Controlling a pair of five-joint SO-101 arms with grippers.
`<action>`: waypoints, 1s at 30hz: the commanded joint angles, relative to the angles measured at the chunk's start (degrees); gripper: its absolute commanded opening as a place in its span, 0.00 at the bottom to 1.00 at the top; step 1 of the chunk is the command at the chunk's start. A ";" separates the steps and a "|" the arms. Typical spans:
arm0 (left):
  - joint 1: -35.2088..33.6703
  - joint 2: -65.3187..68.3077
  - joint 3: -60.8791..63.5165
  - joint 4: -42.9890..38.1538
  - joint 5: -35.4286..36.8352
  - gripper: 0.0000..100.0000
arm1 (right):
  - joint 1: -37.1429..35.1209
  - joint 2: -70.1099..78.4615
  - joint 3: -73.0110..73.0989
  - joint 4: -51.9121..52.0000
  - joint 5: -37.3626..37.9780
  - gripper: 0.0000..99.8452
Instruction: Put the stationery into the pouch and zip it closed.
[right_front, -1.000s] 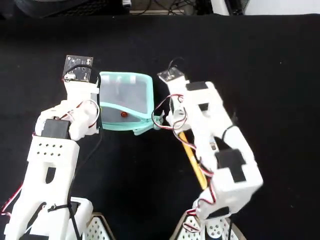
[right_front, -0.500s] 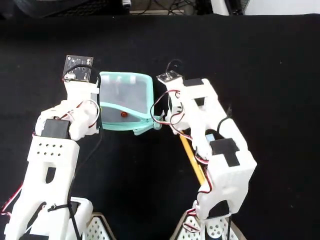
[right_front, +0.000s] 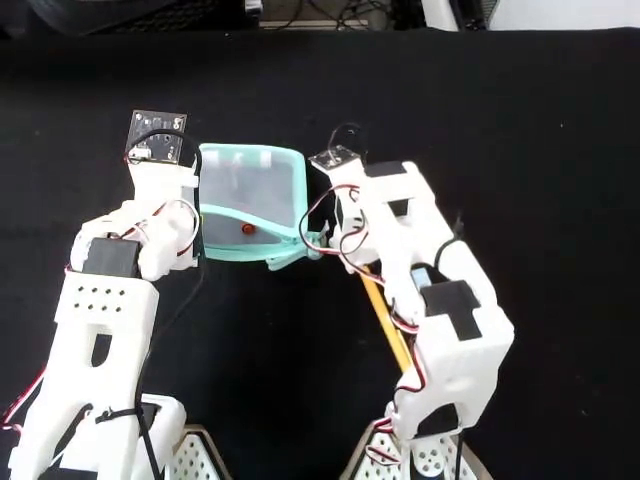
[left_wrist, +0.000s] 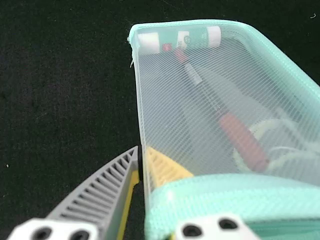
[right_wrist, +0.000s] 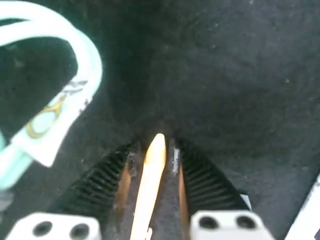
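A see-through mesh pouch (right_front: 250, 200) with mint trim lies on the black table between the two arms. My left gripper (right_front: 198, 215) is at its left edge, and in the left wrist view the left gripper (left_wrist: 142, 150) is shut on the edge of the pouch (left_wrist: 210, 100). Inside the pouch lie a red pen (left_wrist: 242, 140) and other small items. My right gripper (right_front: 335, 250) is by the pouch's near right corner, part open around a yellow pencil (right_front: 388, 325) that trails back under the arm. The pencil tip (right_wrist: 156, 145) pokes out between the right gripper's (right_wrist: 156, 142) fingers, beside the pouch's mint zip end (right_wrist: 55, 120).
Black cloth (right_front: 540, 150) covers the table, with open room to the right and behind the pouch. Both arm bases (right_front: 190, 455) stand at the front edge. Cables and equipment (right_front: 330, 12) lie beyond the far edge.
The right gripper has opened part way, and the pencil has stayed where it was. The left arm and pouch have kept still.
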 joint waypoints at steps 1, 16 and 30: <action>-0.66 0.79 0.75 0.00 0.00 0.03 | -0.26 0.40 3.65 -1.67 0.44 0.10; -0.66 0.79 0.84 0.00 0.00 0.03 | -0.26 -26.68 7.43 0.97 0.53 0.01; -0.48 0.79 0.84 0.00 0.00 0.03 | -10.29 -83.82 9.19 0.09 -5.71 0.01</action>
